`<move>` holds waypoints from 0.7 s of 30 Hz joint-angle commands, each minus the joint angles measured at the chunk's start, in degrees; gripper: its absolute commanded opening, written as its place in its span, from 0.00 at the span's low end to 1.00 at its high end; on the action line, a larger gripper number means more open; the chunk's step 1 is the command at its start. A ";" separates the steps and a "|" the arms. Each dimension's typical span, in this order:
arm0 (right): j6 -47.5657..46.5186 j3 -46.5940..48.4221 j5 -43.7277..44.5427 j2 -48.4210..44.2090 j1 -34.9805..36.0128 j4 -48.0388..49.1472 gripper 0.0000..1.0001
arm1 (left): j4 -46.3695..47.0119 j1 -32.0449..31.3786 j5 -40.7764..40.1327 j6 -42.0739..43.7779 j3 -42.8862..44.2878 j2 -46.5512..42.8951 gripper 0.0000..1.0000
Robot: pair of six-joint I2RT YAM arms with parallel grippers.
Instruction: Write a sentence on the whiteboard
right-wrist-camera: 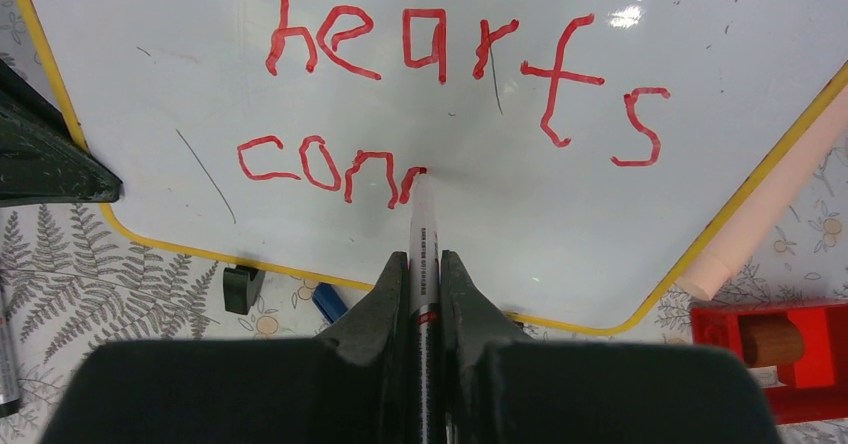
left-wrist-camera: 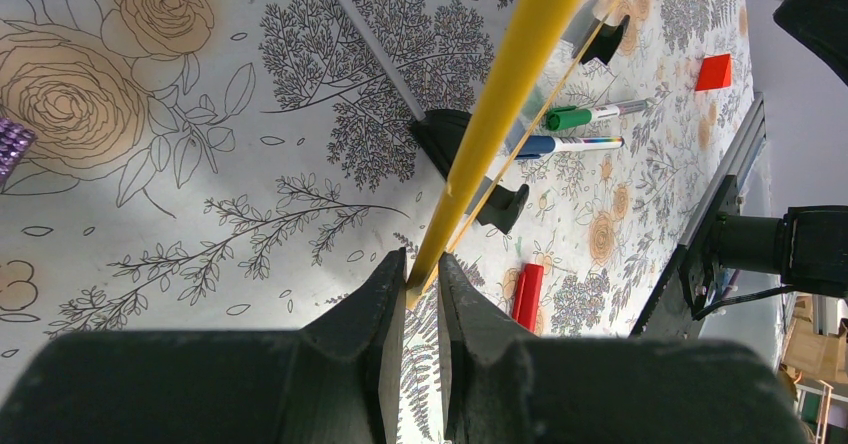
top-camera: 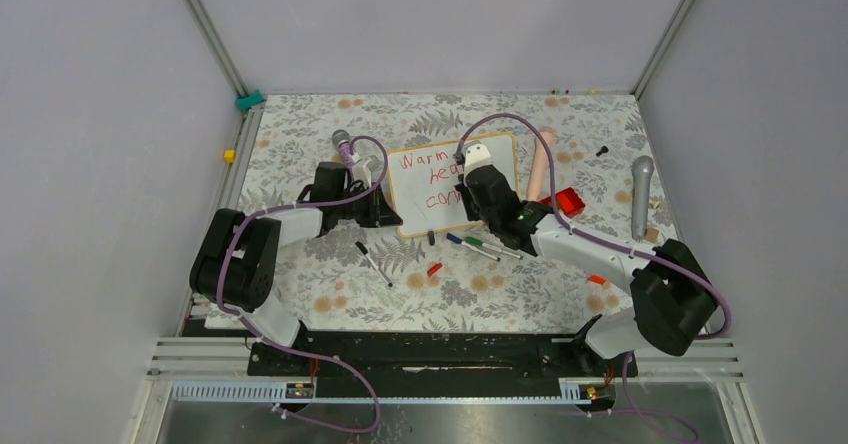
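The whiteboard (top-camera: 420, 192) lies on the floral cloth at mid-table. The sentence in red reads "Warm" (top-camera: 425, 156), "hearts" (right-wrist-camera: 450, 59) and a third line "conn" (right-wrist-camera: 320, 162). My right gripper (right-wrist-camera: 424, 264) is shut on a white marker (right-wrist-camera: 420, 226) with its red tip touching the board at the end of "conn". In the top view my right gripper (top-camera: 468, 189) sits over the board's right half. My left gripper (left-wrist-camera: 422, 269) is shut on the whiteboard's yellow frame edge (left-wrist-camera: 500, 94), at the board's left side in the top view (top-camera: 383, 209).
A green marker (left-wrist-camera: 585, 116) and a blue marker (left-wrist-camera: 565, 145) lie just in front of the board. A black pen (top-camera: 373, 262) and a red cap (top-camera: 433, 269) lie nearer. A red box (top-camera: 568, 201), a pink cylinder (top-camera: 540, 159) and a grey microphone (top-camera: 640, 194) lie to the right.
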 commanded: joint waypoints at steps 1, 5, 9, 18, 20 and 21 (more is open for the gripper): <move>-0.82 0.48 3.32 -1.07 -1.23 0.37 0.00 | 0.90 0.41 -1.96 0.75 1.99 0.37 0.01; -0.65 -0.15 3.37 -1.55 -1.42 0.33 0.00 | 0.86 0.43 -1.96 0.75 2.10 0.34 0.01; -0.38 -0.72 3.08 -1.79 -1.40 0.14 0.00 | 0.83 0.42 -1.98 0.75 2.08 0.44 0.01; 1.08 -3.01 1.30 -2.28 -1.36 -0.21 0.00 | 0.83 0.40 -1.98 0.75 2.08 0.48 0.01; 1.56 -3.73 0.74 -2.33 -1.41 -0.18 0.00 | 0.83 0.43 -1.98 0.75 2.09 0.52 0.01; 1.76 -4.04 0.42 -2.29 -1.38 -0.09 0.00 | 0.83 0.40 -1.98 0.75 2.11 0.46 0.01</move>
